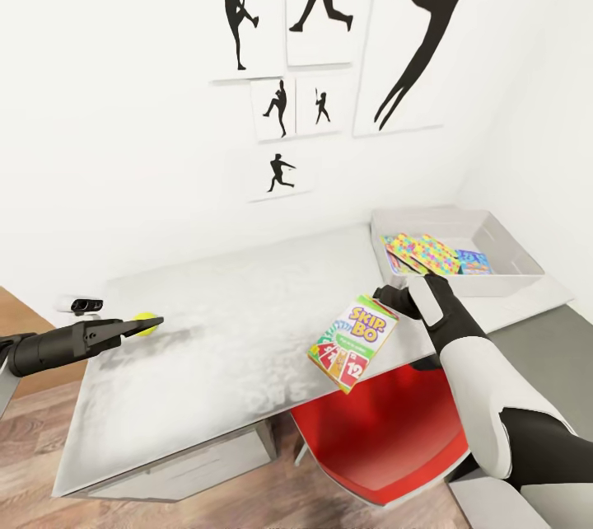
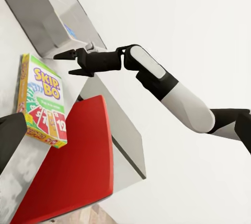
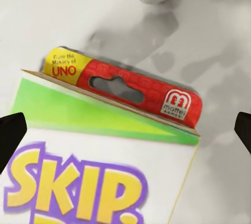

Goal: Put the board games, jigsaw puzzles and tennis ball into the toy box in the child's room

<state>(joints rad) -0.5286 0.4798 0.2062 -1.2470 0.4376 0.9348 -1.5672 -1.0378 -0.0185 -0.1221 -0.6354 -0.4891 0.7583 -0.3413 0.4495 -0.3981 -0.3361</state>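
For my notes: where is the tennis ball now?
In the head view, the tennis ball sits near the table's left edge, at the left gripper's fingertips.

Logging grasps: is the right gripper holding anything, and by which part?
Nothing. The right gripper is open near the Skip-Bo box, its fingers clear of it.

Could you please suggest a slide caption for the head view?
Right gripper open above the Skip-Bo box on the table, toy box beyond; left gripper at the tennis ball.

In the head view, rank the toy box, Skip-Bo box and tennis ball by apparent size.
1. toy box
2. Skip-Bo box, though it sits nearer the camera
3. tennis ball, partly hidden by the left gripper
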